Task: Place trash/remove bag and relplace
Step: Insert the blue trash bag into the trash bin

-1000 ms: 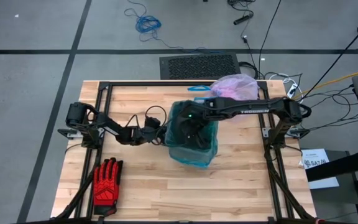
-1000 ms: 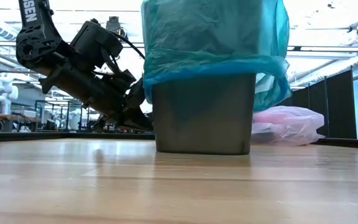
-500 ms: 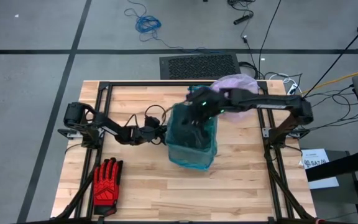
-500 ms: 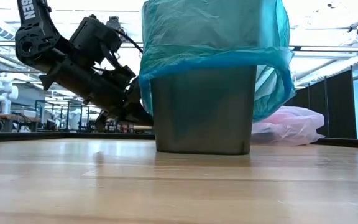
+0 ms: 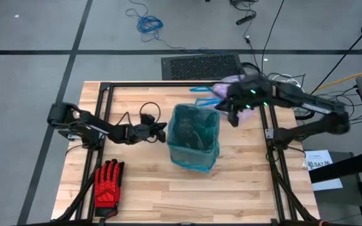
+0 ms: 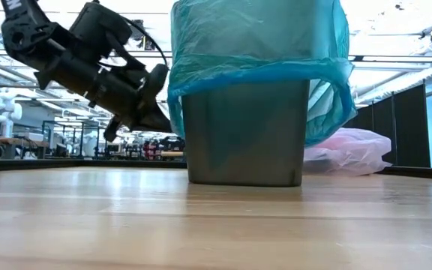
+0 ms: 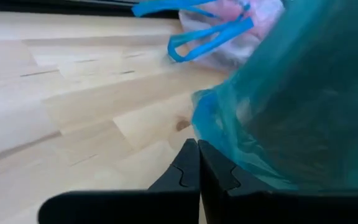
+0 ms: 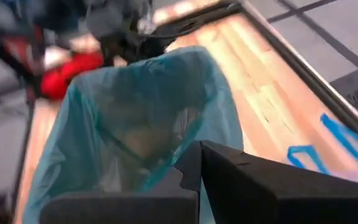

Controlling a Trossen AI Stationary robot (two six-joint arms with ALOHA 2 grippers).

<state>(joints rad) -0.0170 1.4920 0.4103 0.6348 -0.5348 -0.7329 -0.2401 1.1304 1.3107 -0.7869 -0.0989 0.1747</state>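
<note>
A teal-blue bag [image 5: 194, 137] lines the grey bin [image 6: 246, 135] at the table's middle, its hem [image 6: 201, 86] folded down over the rim. The pink-lavender bag [image 6: 347, 150] lies crumpled on the table at the far right, behind the bin, with blue ties [image 7: 210, 37]. My right arm partly covers it in the high view. My left gripper [image 7: 197, 149] is shut beside the bin's left side, level with the hanging hem. My right gripper [image 5: 232, 119] is shut with nothing in it, above the bin's far right corner. Pale tan shapes [image 8: 143, 142] show inside the bin; whether they are trash I cannot tell. My left gripper's shut tips stand right at the teal bag's hanging hem [image 7: 211, 121] on the bin's left side, coming in nearly level from the table's left. Nothing is between the fingers, and I cannot tell whether they touch the plastic.
A red-and-black glove [image 5: 109, 182] lies at the table's near left corner. Black frame rails [image 5: 104, 103] run along the table's left, right and far sides. Bare wood [image 5: 168, 194] stretches in front of the bin.
My right gripper has come up out of the bin and drawn back toward the table's far right, rolling as it went; it stays shut. My left gripper has risen a little beside the bin, still shut. The bin and teal bag stay in place.
</note>
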